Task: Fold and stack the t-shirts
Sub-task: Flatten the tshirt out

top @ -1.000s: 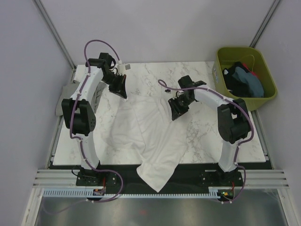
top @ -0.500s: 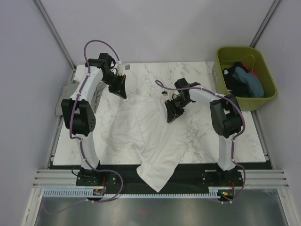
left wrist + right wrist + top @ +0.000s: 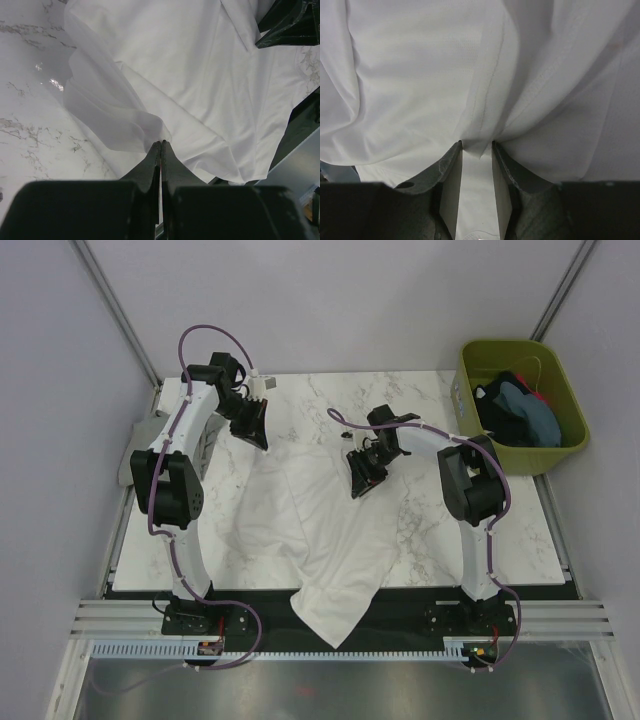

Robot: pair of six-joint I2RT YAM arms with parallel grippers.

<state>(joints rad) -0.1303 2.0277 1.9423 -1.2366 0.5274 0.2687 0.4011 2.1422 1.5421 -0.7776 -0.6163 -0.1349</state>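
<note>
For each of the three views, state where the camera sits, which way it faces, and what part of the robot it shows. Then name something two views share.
Top external: above and behind, looking down at the table, both arms, green bin.
Left wrist: on the left arm, looking along its shut left pincer pinching the white t-shirt.
Right wrist: on the right arm, close over cloth bunched between its right pincer fingers.
Shared: the white t-shirt shows in all three.

White marble-pattern table [image 3: 440, 530], grey veining, rectangular. White t-shirt [image 3: 320, 530] spread rumpled across centre-left of table, far edge reaching toward middle, near end draped over near table edge onto black strip below. Right half of tabletop bare marble, grey folded item at far-left corner. Olive-green bin [image 3: 520, 405] sits off far-right corner, beside table; whether touching, cannot tell.
</note>
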